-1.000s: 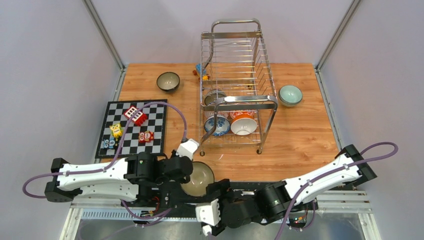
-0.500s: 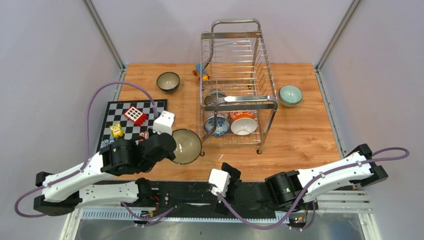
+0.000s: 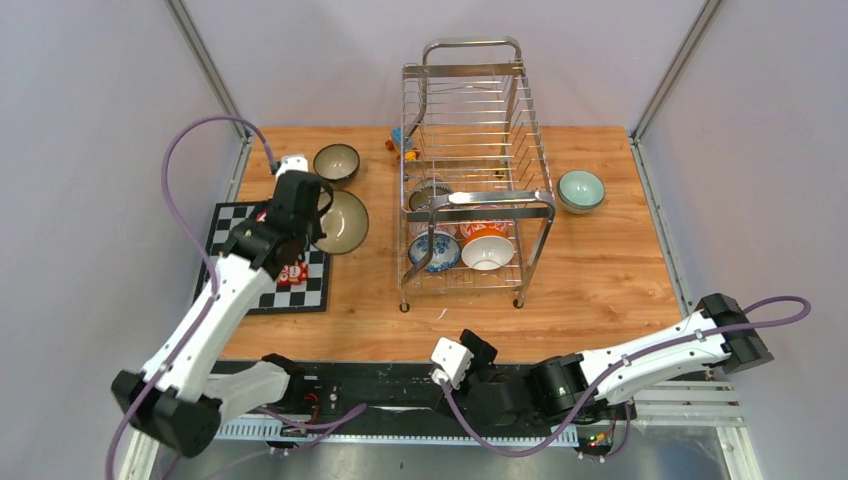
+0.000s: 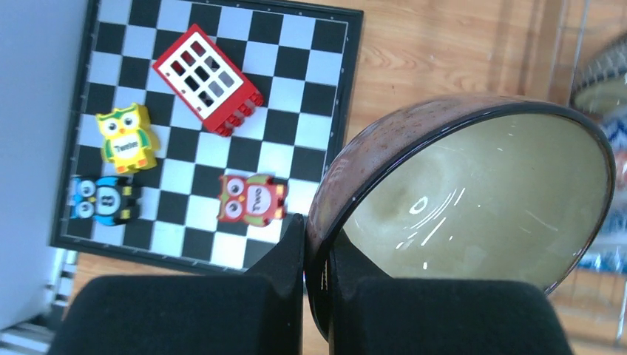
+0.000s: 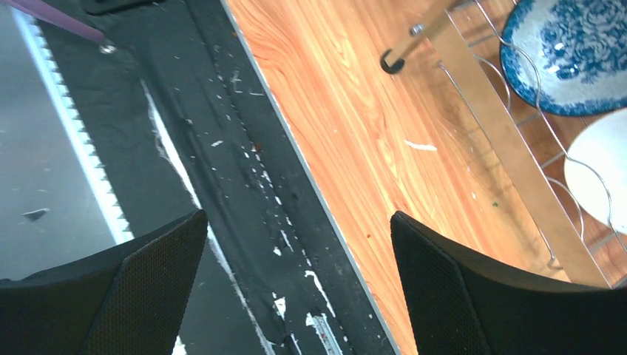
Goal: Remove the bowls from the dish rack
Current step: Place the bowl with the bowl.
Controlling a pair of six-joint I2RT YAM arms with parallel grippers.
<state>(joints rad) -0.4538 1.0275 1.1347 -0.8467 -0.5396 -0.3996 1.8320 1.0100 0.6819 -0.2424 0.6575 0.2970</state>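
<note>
My left gripper point(image 3: 322, 212) is shut on the rim of a speckled brown bowl point(image 3: 344, 222) and holds it tilted above the right edge of the chequered board. In the left wrist view the two fingers pinch the wall of that bowl point(image 4: 473, 200), one inside and one outside. The chrome dish rack point(image 3: 476, 120) stands at the middle back. Its lower tier holds a blue-white bowl point(image 3: 435, 250), an orange-white bowl point(image 3: 487, 246) and another bowl point(image 3: 430, 195) behind them. My right gripper point(image 3: 476, 350) hangs open and empty over the table's near edge, in front of the rack.
A dark bowl point(image 3: 336, 162) sits on the table just beyond the held one, and a mint green bowl point(image 3: 581, 189) sits right of the rack. The chequered board point(image 3: 312, 288) carries toy blocks point(image 4: 207, 80). More small toys point(image 3: 402, 143) lie behind the rack's left side.
My left arm has swung the brown bowl from the near edge out to the far left, beside the dark bowl. The right arm has shifted slightly right along the near edge, still open.
</note>
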